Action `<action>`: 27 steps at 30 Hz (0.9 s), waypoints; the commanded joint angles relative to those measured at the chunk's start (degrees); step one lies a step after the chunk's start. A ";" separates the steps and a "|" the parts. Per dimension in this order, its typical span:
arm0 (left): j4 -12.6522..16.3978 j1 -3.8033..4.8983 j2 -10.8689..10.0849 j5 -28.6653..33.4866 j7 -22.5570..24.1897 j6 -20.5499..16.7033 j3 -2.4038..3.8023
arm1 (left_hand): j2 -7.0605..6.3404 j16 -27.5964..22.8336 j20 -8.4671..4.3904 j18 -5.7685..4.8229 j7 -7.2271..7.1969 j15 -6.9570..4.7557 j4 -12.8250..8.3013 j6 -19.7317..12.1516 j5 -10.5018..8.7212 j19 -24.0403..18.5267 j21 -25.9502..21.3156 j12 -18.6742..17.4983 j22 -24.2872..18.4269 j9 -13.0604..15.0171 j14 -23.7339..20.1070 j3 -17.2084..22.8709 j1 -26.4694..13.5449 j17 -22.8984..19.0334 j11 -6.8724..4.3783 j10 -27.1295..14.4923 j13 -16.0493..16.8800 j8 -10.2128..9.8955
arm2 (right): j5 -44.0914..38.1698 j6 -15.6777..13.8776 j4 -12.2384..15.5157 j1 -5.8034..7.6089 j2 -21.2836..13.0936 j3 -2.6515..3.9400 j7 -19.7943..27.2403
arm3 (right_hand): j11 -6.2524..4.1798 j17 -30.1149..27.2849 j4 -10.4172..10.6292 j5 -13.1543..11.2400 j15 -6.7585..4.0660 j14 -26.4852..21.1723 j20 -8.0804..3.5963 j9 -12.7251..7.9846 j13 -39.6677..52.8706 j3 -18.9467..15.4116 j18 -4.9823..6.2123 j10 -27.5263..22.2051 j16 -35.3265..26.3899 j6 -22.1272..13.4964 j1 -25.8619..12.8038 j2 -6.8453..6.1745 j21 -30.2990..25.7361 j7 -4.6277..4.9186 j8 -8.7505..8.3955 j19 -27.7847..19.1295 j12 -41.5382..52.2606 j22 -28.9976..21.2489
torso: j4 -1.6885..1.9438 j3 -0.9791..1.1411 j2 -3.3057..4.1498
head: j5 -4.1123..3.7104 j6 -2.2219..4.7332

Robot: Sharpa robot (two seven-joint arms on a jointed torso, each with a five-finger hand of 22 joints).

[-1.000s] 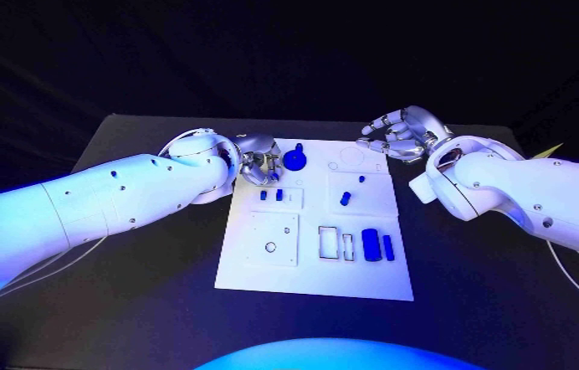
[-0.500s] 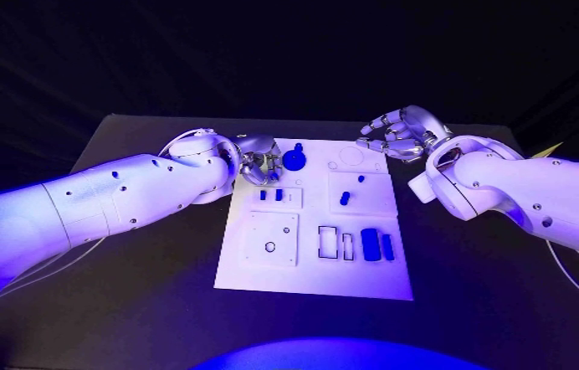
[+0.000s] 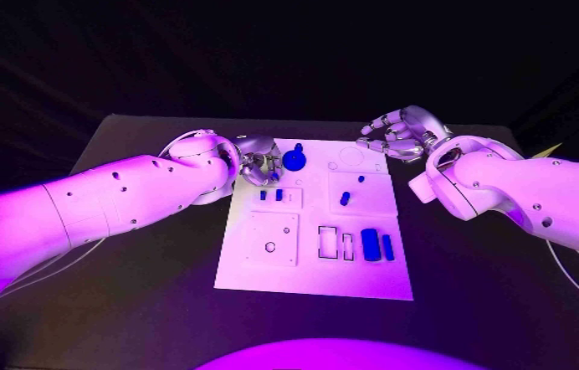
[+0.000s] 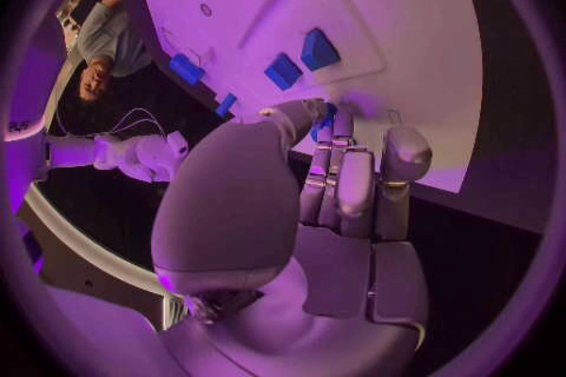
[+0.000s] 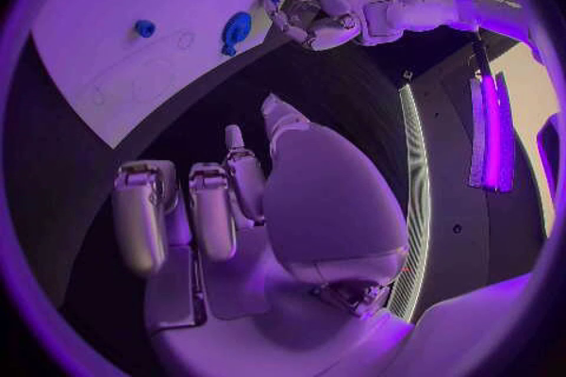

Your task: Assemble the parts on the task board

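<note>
Left hand (image 3: 257,166): mine, at the far left corner of the task board (image 3: 316,280), fingers curled down toward the board beside the round blue part (image 3: 294,160); in my left wrist view the fingertips (image 4: 326,125) reach a small blue piece at the board's edge, but I cannot tell whether they grip it or merely touch it. Right hand (image 3: 402,136): mine, raised off the table just beyond the board's far right corner, fingers apart and loosely bent, holding nothing; my right wrist view shows the same spread fingers (image 5: 141,217) over dark table. Task board: white plate, lying flat in the middle of the black table (image 3: 145,286). Parts on it: the round blue part with a stem, near the far edge, close to my left hand; two small blue blocks (image 3: 272,194) side by side in a raised square on the left side; two small blue pegs in the square to their right; a larger blue block (image 3: 371,244) and a slim blue bar (image 3: 387,247) standing side by side at the near right, next to two empty rectangular outlines (image 3: 328,243).
</note>
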 commanded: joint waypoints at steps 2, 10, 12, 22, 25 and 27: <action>-0.14 -0.29 0.15 0.22 -0.38 1.45 -0.18 | 0.01 0.16 0.39 -0.67 0.06 0.37 -0.19 -0.76 -0.15 -0.19 -0.17 -0.42 0.06 -0.23 0.13 0.03 -0.65 -0.10 0.33 -0.21 -0.07 -0.72 | -0.35 0.08 -0.02 -0.03 0.05 0.02 0.83 | -0.13 11.80 -0.01 0.32 -0.36 5.26 -0.56 0.08 3.68 0.41 0.89 -0.01 -0.22 0.02 -0.67 0.12 -0.30 -0.14 0.35 3.88 -0.16 11.43 | 0.00 -0.01 0.01 | 0.01 0.00; -0.25 -0.29 0.15 0.31 -0.62 1.62 -0.17 | -0.58 0.06 0.45 -0.53 -0.02 0.53 -0.33 -2.94 -0.19 -0.70 -0.58 -1.51 -0.54 -0.89 -0.19 0.31 -1.41 -0.67 0.48 -0.72 -0.06 -2.60 | -0.32 0.20 -0.09 -0.03 0.06 0.01 0.83 | -0.13 11.80 -0.01 0.32 -0.36 5.26 -0.56 0.08 3.68 0.41 0.89 -0.01 -0.22 0.02 -0.67 0.12 -0.30 -0.14 0.35 3.88 -0.16 11.43 | 0.01 -0.02 -0.01 | 0.00 -0.04; -0.28 -0.28 0.14 0.32 -0.67 1.64 -0.16 | -0.70 0.03 0.46 -0.51 -0.09 0.56 -0.34 -3.47 -0.21 -0.74 -0.62 -1.70 -0.58 -1.05 -0.28 0.35 -1.57 -0.82 0.53 -0.83 -0.03 -3.02 | -0.31 0.20 -0.10 -0.03 0.07 0.01 0.83 | -0.13 11.80 -0.01 0.32 -0.36 5.26 -0.56 0.08 3.68 0.41 0.89 -0.01 -0.22 0.02 -0.67 0.12 -0.30 -0.14 0.35 3.88 -0.16 11.43 | 0.01 -0.03 -0.01 | 0.01 -0.03; -0.40 -0.28 -0.11 0.35 -1.05 1.96 -0.13 | -1.02 -0.18 0.47 -0.46 -0.34 0.71 -0.37 -4.72 -0.32 -0.97 -0.81 -2.10 -0.84 -1.42 -0.67 0.37 -1.97 -1.56 0.71 -1.22 0.07 -3.97 | -0.30 0.10 -0.15 -0.04 0.09 0.01 0.90 | -0.13 11.80 -0.01 0.32 -0.36 5.26 -0.56 0.08 3.68 0.41 0.89 -0.01 -0.22 0.02 -0.67 0.12 -0.30 -0.14 0.35 3.88 -0.16 11.43 | -0.01 -0.01 -0.01 | -0.03 -0.09; -0.45 -0.28 -0.24 0.36 -1.20 2.01 -0.09 | -1.21 -0.36 0.49 -0.41 -0.50 0.82 -0.31 -5.17 -0.39 -1.15 -0.97 -2.32 -1.08 -1.55 -0.94 0.28 -2.23 -2.08 0.85 -1.59 0.09 -4.31 | -0.30 0.06 -0.19 -0.04 0.09 0.01 0.93 | -0.13 11.80 -0.01 0.32 -0.36 5.26 -0.56 0.08 3.68 0.41 0.89 -0.01 -0.22 0.02 -0.67 0.12 -0.30 -0.14 0.35 3.88 -0.16 11.43 | 0.00 -0.02 0.01 | -0.05 -0.08; -0.48 -0.28 -0.36 0.36 -1.29 2.08 -0.05 | -1.35 -0.84 0.54 -0.21 -0.64 1.04 -0.22 -5.77 -0.42 -1.88 -1.59 -2.63 -2.02 -1.73 -1.61 0.21 -2.48 -3.32 1.10 -2.29 0.08 -4.74 | -0.30 0.02 -0.22 -0.04 0.09 0.01 0.96 | -0.15 11.67 -0.07 0.34 -0.40 5.23 -0.60 0.12 3.56 0.56 0.92 -0.09 -0.30 -0.08 -0.75 0.03 -0.45 -0.16 0.46 3.83 -0.28 11.33 | -0.01 -0.03 0.01 | -0.06 -0.06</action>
